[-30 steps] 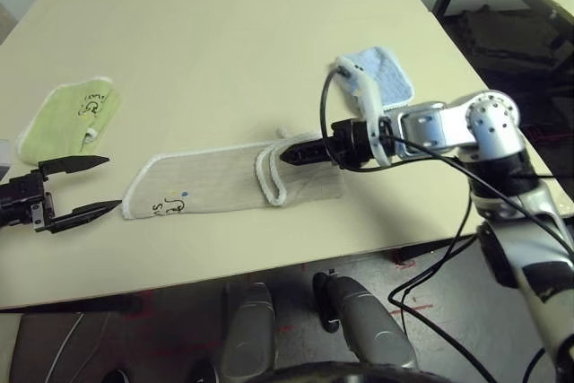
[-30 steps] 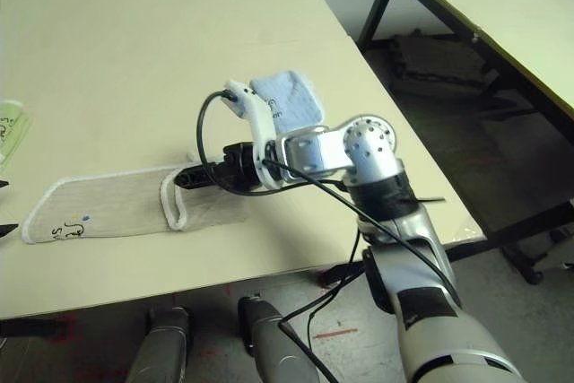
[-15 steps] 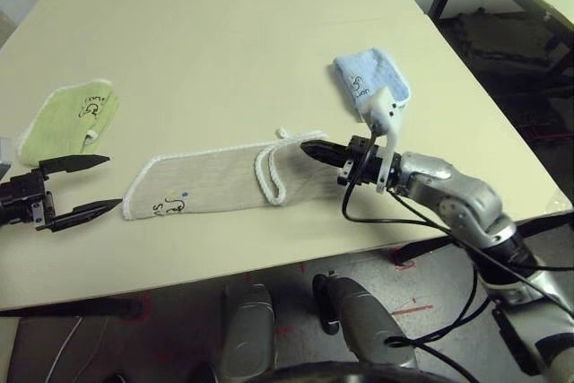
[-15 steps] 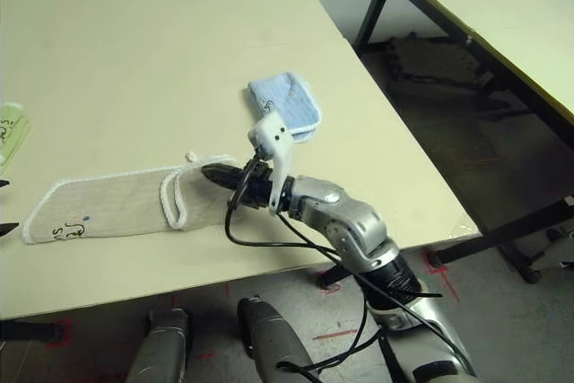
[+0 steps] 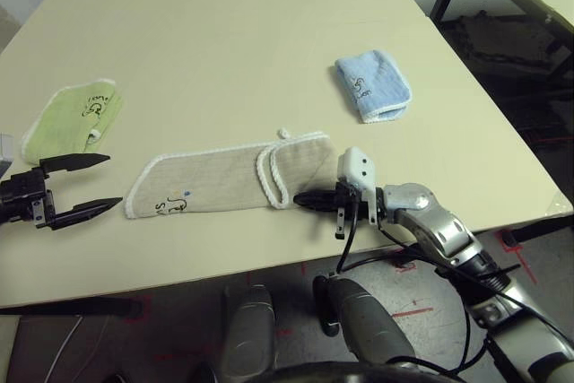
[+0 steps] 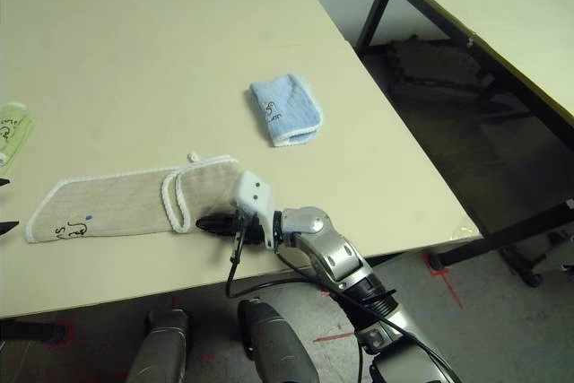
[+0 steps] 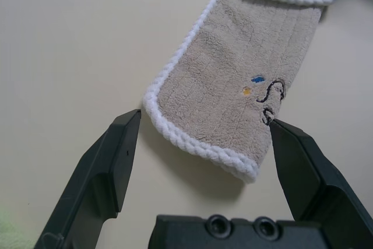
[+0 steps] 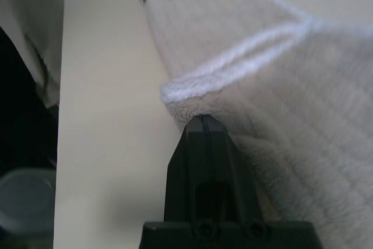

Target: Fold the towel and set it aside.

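Beige and ribbed, the towel (image 5: 229,182) lies stretched across the middle of the pale table (image 5: 224,42), its right end folded back over itself so a white-stitched edge loops across it. A small dark logo sits near its left end. The right gripper (image 5: 300,199), at lower centre, has its black fingers pressed together, tips touching the towel's near edge by the fold. The left gripper (image 5: 94,184), at the left edge, has its fingers spread wide just beside the towel's left end. A green folded cloth (image 5: 67,118) lies at upper left, a blue folded cloth (image 5: 374,85) at upper right.
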{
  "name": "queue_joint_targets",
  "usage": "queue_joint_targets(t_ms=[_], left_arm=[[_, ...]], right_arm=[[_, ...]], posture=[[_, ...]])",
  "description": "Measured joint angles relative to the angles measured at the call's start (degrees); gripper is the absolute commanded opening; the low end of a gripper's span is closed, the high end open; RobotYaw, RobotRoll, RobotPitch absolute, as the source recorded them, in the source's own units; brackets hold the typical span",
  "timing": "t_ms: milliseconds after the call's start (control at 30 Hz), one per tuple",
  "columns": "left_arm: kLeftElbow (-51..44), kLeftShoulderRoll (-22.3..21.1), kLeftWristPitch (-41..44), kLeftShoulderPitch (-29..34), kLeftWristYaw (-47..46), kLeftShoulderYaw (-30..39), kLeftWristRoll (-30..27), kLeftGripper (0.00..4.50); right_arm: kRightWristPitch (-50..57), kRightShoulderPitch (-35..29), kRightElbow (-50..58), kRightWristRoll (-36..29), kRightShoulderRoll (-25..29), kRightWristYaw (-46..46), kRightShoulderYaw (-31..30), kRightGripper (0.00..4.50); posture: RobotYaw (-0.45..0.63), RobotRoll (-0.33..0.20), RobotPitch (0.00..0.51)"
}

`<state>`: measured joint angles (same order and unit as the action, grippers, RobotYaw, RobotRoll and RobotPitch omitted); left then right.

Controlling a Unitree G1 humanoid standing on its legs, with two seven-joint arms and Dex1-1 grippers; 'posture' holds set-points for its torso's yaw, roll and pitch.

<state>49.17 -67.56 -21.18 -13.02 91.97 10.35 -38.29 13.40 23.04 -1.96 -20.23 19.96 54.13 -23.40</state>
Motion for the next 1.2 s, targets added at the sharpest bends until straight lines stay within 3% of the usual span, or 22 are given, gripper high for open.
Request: queue_joint_targets(t_ms=[333,400,567,733,967,1200], left_arm=[[0.00,0.00,0.04,0.53,0.00,0.50,0.21,4.50],[0.00,0.00,0.05,0.51,0.00,0.51,0.25,4.50],[-0.08,0.03,0.09,0.33,0.00,0.56,0.35,4.50],[-0.08,0.04,0.09,0.33,0.00,0.63,0.35,4.50],[-0.15,0.04,0.22,0.38,0.00,1.15,0.35,4.50],[-0.51,0.28,0.50,0.14,0.00,1.15,0.48,4.50]], right_arm=[[16.01,4.20,14.84,-12.72,0.93,0.34,9.14,0.01],[16.19,4.76,14.46,-12.10,0.16,-0.55,9.06,0.01],[11.71,3.94,2.89,-1.60,-2.57,-4.93,4.16,0.01],[8.48,2.92,-2.47,3.22,-4.36,-6.59,2.77,0.01],[10.46,3.64,1.00,-0.30,-5.06,-5.53,6.76,0.01],[14.31,10.78,4.33,-5.47,-6.97,-6.18,12.26,0.01]], posture=[[-0.03,0.000,0.209],[-0.03,0.000,0.206],[-0.03,0.000,0.204],[-0.03,0.000,0.203],[-0.03,0.000,0.208],[-0.04,0.000,0.203]])
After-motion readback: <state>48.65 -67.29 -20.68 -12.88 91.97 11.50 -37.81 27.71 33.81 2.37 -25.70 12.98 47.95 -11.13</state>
